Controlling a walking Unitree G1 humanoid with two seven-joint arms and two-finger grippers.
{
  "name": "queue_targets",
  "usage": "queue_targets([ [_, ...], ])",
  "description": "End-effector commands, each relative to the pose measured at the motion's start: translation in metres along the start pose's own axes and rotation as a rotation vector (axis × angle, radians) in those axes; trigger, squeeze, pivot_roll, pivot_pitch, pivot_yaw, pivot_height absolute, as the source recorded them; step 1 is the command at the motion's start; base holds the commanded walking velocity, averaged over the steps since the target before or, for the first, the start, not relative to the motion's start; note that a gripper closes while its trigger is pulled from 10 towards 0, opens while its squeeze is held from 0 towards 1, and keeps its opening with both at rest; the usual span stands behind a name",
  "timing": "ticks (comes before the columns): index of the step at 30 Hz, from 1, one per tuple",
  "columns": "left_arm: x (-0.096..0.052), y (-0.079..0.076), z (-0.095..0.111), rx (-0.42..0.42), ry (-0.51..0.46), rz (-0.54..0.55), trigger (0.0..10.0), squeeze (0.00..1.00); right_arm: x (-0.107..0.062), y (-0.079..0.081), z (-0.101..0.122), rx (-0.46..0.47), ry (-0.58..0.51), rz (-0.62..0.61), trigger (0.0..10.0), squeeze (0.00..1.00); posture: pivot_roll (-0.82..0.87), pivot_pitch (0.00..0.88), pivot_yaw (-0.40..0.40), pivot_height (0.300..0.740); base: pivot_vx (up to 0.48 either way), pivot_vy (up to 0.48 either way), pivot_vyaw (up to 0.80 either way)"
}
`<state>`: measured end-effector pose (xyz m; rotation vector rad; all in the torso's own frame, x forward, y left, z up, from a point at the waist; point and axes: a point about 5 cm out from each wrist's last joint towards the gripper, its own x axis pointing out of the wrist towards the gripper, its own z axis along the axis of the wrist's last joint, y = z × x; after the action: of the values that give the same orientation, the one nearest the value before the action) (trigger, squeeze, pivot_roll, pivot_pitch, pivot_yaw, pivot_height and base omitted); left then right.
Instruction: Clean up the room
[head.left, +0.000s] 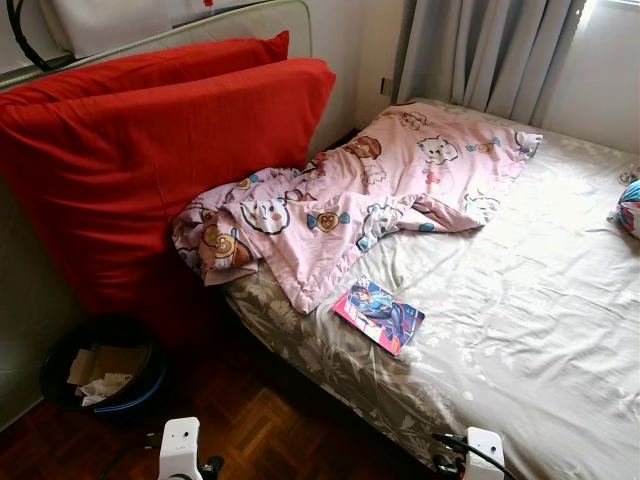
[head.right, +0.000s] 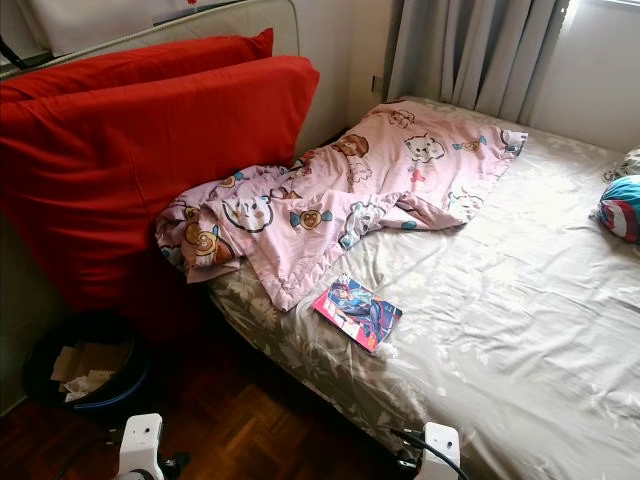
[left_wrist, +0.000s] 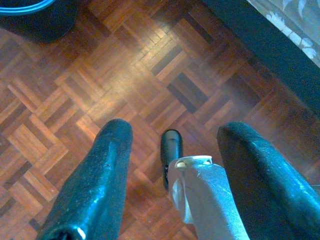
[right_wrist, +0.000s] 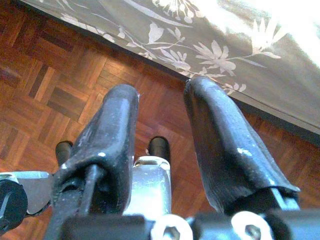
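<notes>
A colourful comic book (head.left: 379, 314) lies flat near the bed's front edge. Behind it a pink cartoon-print blanket (head.left: 350, 195) sprawls crumpled from the bed's head end toward the curtain. Two big red cushions (head.left: 150, 150) lean against the wall at the head of the bed. Both arms hang low: the left arm (head.left: 180, 448) over the parquet, the right arm (head.left: 484, 454) by the bed's edge. My left gripper (left_wrist: 175, 129) is open above bare floor. My right gripper (right_wrist: 161, 89) is open too, nothing between its fingers, just beside the floral sheet (right_wrist: 235, 40).
The bed (head.left: 540, 300), in a grey floral sheet, takes up the right. A dark round bin (head.left: 100, 372) with paper scraps stands on the parquet floor (head.left: 260, 420) at the left. A blue-and-red striped thing (head.right: 620, 208) lies at the bed's far right. Grey curtains (head.left: 480, 50) hang behind.
</notes>
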<state>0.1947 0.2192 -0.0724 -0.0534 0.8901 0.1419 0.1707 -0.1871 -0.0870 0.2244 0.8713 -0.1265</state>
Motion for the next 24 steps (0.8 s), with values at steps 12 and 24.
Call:
queue_targets([
  [12, -0.0004, 0.0003, -0.0042, -0.019, 0.023, 0.003, 10.0, 0.0, -0.0002, -0.0018, 0.0006, 0.016, -0.004, -0.005, 10.0, 0.0, 0.05, 0.0, -0.005, 0.74, 0.0, 0.277, 0.0],
  [24, -0.0003, 0.0005, -0.0033, -0.002, 0.019, 0.003, 10.0, 0.0, -0.0002, -0.0017, 0.0005, 0.018, -0.004, -0.004, 10.0, 0.0, 0.05, 0.0, -0.004, 0.74, 0.0, 0.224, 0.0],
])
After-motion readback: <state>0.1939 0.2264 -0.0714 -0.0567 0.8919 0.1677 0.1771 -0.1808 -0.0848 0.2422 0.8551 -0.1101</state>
